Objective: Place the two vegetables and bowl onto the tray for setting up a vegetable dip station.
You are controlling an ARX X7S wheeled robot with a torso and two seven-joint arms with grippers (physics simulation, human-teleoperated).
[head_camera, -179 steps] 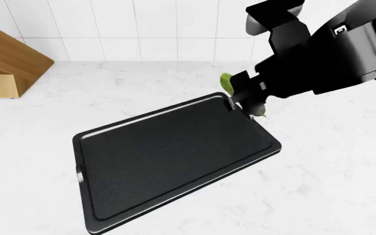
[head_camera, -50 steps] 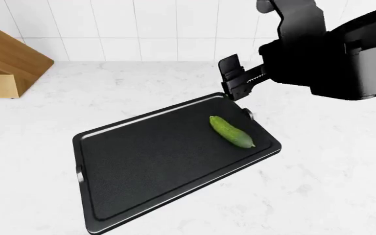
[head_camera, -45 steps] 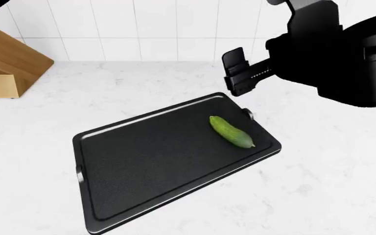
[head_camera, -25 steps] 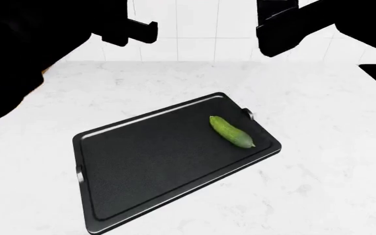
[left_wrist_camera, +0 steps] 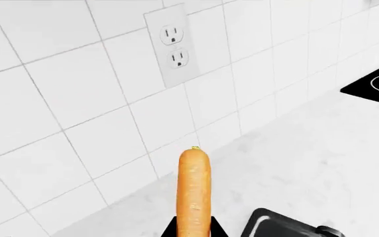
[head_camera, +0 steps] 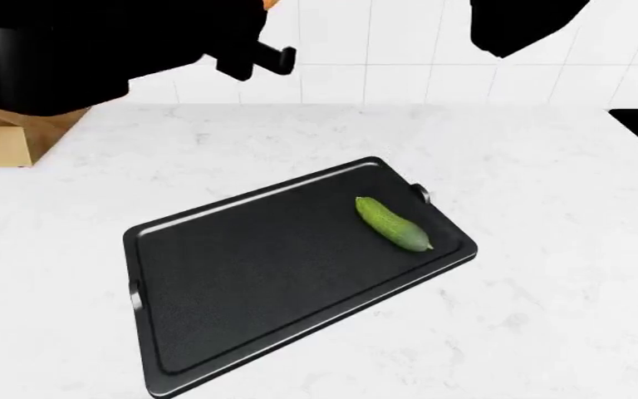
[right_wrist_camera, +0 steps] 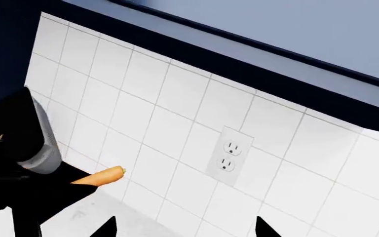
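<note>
Left gripper (left_wrist_camera: 194, 232) has swung in clamping the carrot (left_wrist_camera: 194, 190).

The carrot (left_wrist_camera: 194, 192) has its lower end cut off, with the left gripper's fingertips showing on both sides.

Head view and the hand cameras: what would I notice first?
A bumpy green cucumber lies on the black tray near its far right corner, bright against the dark. The left gripper holds an orange carrot up in the air, in front of the white tiled wall with its power outlet.
</note>
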